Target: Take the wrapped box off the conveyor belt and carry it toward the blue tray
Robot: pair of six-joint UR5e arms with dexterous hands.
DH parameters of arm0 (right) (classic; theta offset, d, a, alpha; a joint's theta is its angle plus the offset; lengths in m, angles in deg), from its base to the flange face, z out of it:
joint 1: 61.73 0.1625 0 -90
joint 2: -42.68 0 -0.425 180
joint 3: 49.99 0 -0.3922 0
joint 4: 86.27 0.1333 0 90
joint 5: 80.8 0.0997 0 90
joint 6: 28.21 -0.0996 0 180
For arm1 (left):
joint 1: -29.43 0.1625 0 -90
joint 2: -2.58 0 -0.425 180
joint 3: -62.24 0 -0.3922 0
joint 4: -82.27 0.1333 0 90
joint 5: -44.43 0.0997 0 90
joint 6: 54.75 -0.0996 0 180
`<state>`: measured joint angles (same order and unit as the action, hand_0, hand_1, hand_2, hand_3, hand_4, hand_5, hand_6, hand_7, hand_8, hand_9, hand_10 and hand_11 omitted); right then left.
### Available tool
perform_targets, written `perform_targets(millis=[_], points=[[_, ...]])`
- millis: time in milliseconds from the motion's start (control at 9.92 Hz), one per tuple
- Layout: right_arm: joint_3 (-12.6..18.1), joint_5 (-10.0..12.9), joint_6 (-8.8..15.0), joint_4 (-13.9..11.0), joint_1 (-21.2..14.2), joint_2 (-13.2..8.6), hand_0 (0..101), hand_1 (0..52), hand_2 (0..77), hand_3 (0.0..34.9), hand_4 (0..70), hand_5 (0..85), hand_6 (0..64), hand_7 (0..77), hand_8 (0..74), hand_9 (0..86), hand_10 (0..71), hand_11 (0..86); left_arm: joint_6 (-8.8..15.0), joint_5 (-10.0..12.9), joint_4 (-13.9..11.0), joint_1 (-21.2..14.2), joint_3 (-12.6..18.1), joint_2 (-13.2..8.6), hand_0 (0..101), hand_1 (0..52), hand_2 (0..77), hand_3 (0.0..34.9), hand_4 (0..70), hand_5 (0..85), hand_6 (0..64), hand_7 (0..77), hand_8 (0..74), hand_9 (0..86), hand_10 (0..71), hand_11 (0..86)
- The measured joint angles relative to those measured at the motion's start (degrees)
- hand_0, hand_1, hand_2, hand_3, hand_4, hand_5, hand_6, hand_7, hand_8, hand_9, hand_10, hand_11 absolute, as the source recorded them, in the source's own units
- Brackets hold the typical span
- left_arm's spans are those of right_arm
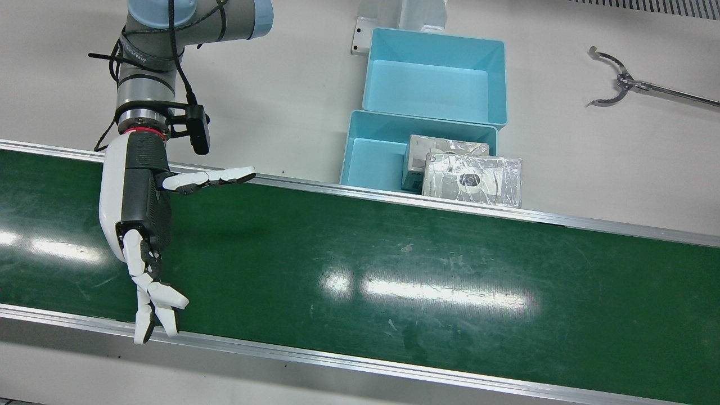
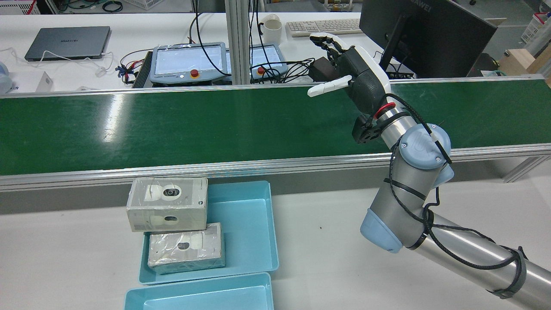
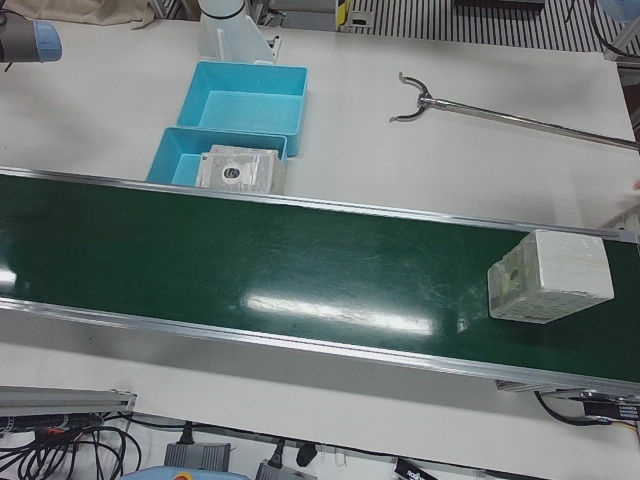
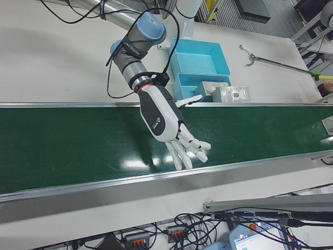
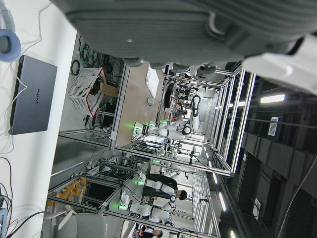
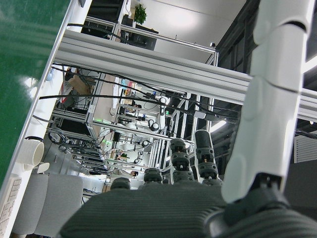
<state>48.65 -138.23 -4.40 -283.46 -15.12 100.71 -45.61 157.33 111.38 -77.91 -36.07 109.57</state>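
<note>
Steel grabber tool [image 1: 647,85] beside blue trays [image 1: 436,76]

Right hand [image 1: 138,211] held out flat, palm empty, fingers [image 1: 151,304] spread wide, thumb stuck out sideways. Left hand only glimpsed in own camera, state unclear.

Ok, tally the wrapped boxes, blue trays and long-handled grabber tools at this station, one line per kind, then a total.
Wrapped boxes: 3 (box on the belt, box in the tray, box propped on the tray's rim)
Blue trays: 2 (tray with boxes, empty tray)
Grabber tools: 1 (grabber)
Total: 6
</note>
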Motion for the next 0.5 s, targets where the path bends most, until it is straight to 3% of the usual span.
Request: perform_targets(millis=[504], points=[[-0.1, -0.3, -2.0, 0.2, 0.1, 0.8, 46, 9.8, 4.4, 7.7, 2.7, 26.2, 6.5, 3.3, 2.7, 1.6, 0.0, 1.6, 0.0, 0.0, 0.0, 0.0, 0.0, 0.0, 0, 0.0, 0.5, 0.0, 0.0, 0.5, 0.0, 0.5, 0.5, 0.0, 0.5, 0.5]])
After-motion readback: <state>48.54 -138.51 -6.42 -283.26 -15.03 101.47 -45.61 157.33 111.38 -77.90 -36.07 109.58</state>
